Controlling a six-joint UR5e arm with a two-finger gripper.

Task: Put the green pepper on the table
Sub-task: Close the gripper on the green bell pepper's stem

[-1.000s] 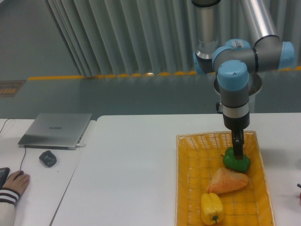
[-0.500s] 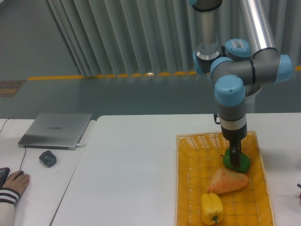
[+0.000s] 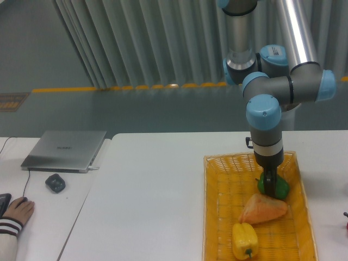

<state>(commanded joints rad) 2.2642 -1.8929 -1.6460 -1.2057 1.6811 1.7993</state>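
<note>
A: Where does the small glossy dark-green bell pepper (image 3: 278, 186) sit?

B: In the far right part of the woven yellow-orange rectangular basket (image 3: 217, 217), close to its right rim, touching the orange-tan wedge of bread (image 3: 263, 210). A yellow bell pepper (image 3: 244, 241) lies nearer the front.

A: And the two-finger gripper (image 3: 270, 186)?

B: Straight down on the pepper; whether it grips, I cannot tell.

A: Room to move?

B: The large white smooth table (image 3: 152, 201) spreads wide left of the basket.

A: Any change?

B: The arm has shifted slightly left and lower; the pepper has barely moved.
</note>
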